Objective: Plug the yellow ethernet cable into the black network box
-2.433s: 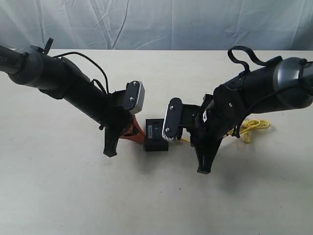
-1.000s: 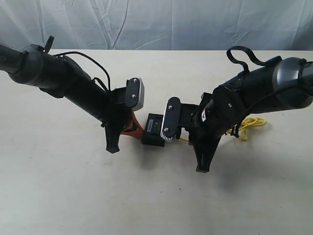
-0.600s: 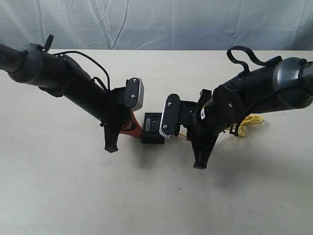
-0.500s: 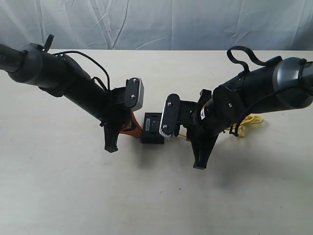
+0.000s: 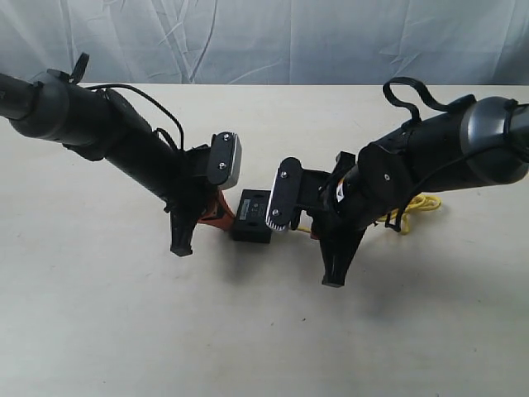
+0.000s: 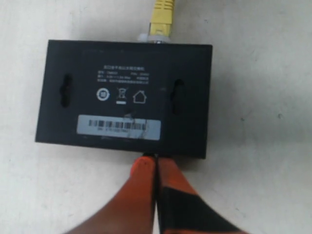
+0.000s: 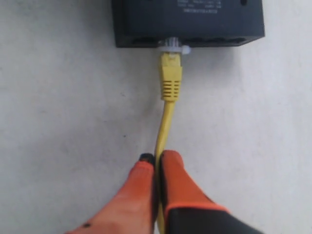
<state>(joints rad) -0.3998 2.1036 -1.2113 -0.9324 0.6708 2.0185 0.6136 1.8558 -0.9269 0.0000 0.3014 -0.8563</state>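
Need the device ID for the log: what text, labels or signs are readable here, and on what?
On the black network box, printed lines: too blurred to read.
Same face, signs only: ringed mark, crossed-out bin, house outline.
Its barcode sticker: bars and small digits, unreadable.
No print visible on the yellow ethernet cable.

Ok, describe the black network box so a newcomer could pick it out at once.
On the pale table, look at the middle. The black network box lies flat there between the left claw and right claw. It is the only flat black rectangle, with a pale barcode label on top and the yellow ethernet cable meeting one side.
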